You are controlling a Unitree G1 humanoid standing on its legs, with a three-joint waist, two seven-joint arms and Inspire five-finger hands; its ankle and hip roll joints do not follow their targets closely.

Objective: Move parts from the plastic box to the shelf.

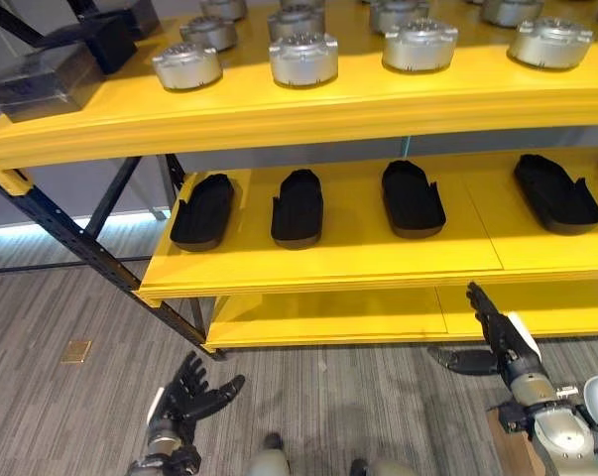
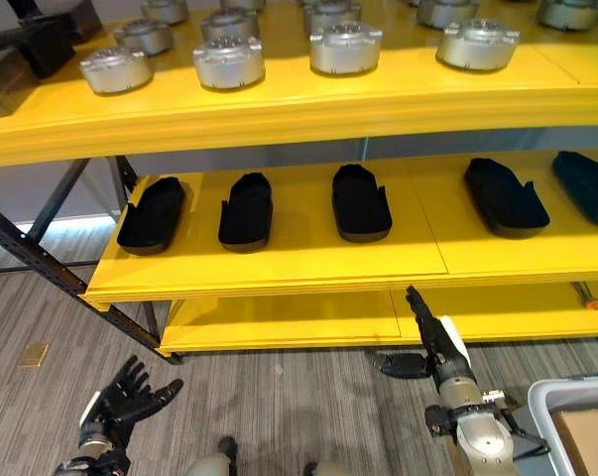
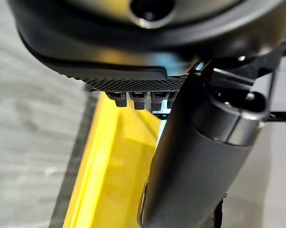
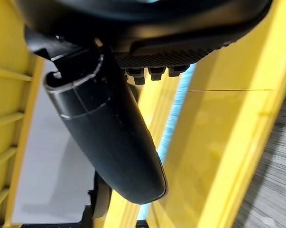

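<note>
Grey striped carpet floor; grey wall behind; light strip at wall base.

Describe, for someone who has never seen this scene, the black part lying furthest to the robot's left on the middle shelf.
Find the yellow shelf unit and its middle shelf, below the silver round parts. A row of black shoe-shaped parts lies there; the one meant ends the row at the robot's left, nearest the dark diagonal brace.

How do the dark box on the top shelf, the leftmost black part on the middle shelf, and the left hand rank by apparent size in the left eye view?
1. Dark box, largest.
2. Left hand; the hand is nearer the camera.
3. Leftmost black part, smallest.
</note>
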